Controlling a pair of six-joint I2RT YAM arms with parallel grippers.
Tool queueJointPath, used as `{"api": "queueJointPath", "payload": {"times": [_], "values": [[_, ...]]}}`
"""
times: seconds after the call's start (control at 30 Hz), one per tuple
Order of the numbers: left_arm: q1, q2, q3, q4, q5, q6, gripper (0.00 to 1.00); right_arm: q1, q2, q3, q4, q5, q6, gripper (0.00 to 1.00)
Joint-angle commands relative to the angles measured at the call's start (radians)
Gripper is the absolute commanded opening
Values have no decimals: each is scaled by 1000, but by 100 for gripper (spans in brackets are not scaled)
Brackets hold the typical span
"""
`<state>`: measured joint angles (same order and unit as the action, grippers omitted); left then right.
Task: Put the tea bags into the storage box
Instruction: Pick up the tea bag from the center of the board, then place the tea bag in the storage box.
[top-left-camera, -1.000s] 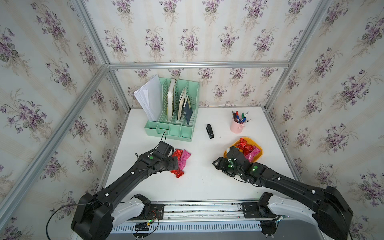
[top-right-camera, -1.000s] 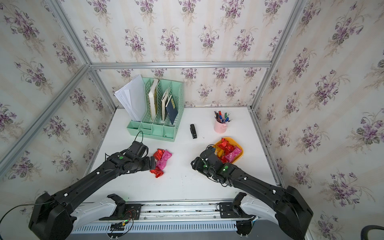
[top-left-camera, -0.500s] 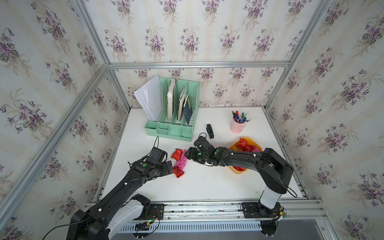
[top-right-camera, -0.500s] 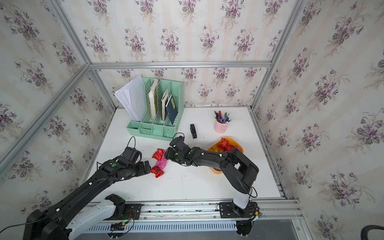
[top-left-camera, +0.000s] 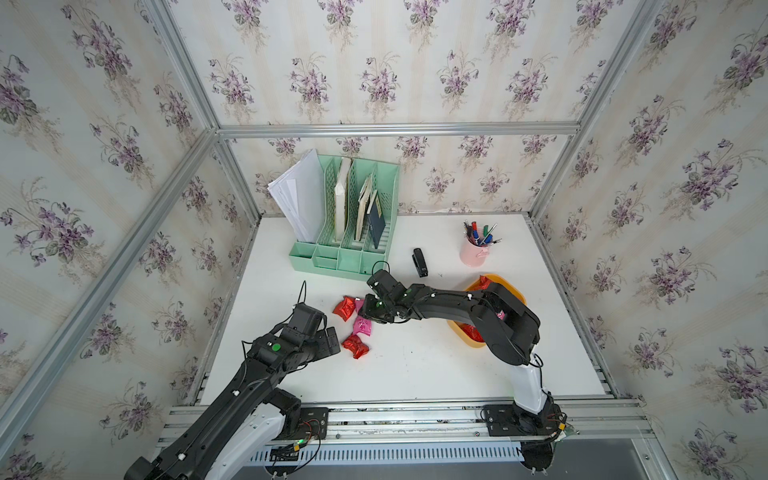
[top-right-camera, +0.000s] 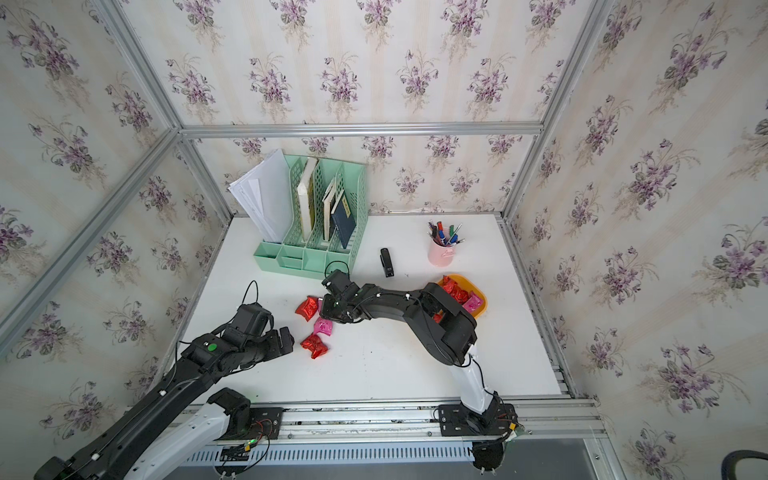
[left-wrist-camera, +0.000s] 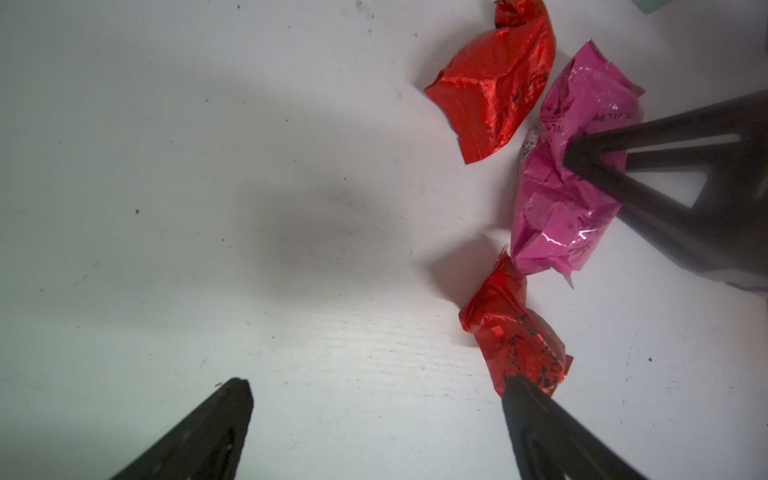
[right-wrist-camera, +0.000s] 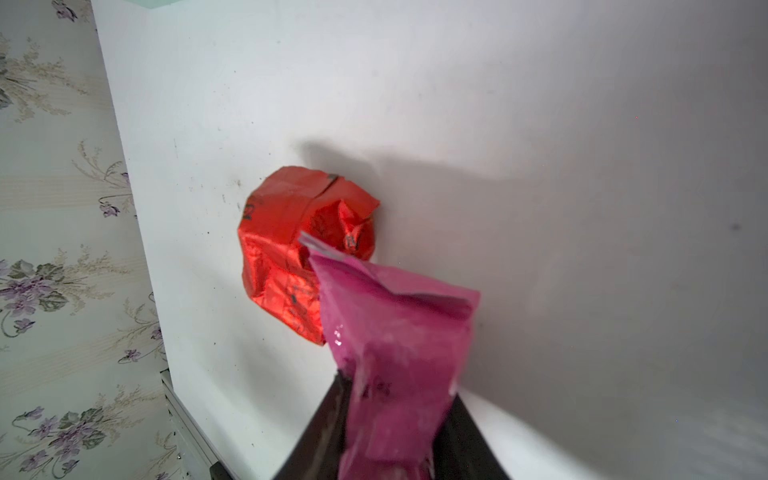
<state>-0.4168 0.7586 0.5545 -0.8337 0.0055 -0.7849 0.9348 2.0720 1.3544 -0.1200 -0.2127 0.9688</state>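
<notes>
Three tea bags lie loose on the white table: a red one (top-left-camera: 344, 308), a pink one (top-left-camera: 362, 326) and another red one (top-left-camera: 355, 346). My right gripper (top-left-camera: 367, 312) reaches across from the storage box (top-left-camera: 516, 291) and is shut on the pink tea bag (right-wrist-camera: 395, 332), whose free end juts out past the fingers over the red tea bag (right-wrist-camera: 286, 249). My left gripper (left-wrist-camera: 376, 388) is open just left of the nearer red tea bag (left-wrist-camera: 513, 332), with one fingertip (left-wrist-camera: 517, 390) at its edge. The yellow-orange storage box (top-right-camera: 478, 287) holds several red and pink tea bags (top-right-camera: 457, 293).
A mint-green file organizer (top-left-camera: 345, 257) with papers and books stands at the back left. A black stapler (top-left-camera: 419, 262) and a pink pen cup (top-left-camera: 473, 254) sit behind the storage box. Metal frame rails border the table.
My right arm swung left from beside the storage box to the loose bags, and its jaws closed on the pink one. My left gripper drew back toward the front left, staying open.
</notes>
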Motion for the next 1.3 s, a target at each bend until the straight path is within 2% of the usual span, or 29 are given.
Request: {"api": "queueJointPath", "payload": {"times": [0.0, 0.27, 0.57, 0.77, 1.0, 1.13, 1.27], "values": [[1, -33, -12, -36, -17, -31, 99, -6, 2, 13, -68, -3, -31, 27], [1, -32, -4, -27, -14, -6, 99, -47, -122, -45, -69, 15, -42, 19], [1, 139, 72, 98, 68, 36, 99, -161, -439, -193, -161, 71, -66, 19], [-3, 297, 162, 170, 111, 82, 99, -372, -710, -379, -248, 51, -66, 19], [-19, 436, 247, 208, 136, 106, 99, -767, -952, -555, -366, -39, -154, 20], [-28, 471, 258, 235, 143, 87, 99, -947, -994, -595, -411, -86, -242, 19], [-36, 491, 268, 240, 140, 78, 99, -1026, -960, -584, -440, -77, -295, 18]]}}
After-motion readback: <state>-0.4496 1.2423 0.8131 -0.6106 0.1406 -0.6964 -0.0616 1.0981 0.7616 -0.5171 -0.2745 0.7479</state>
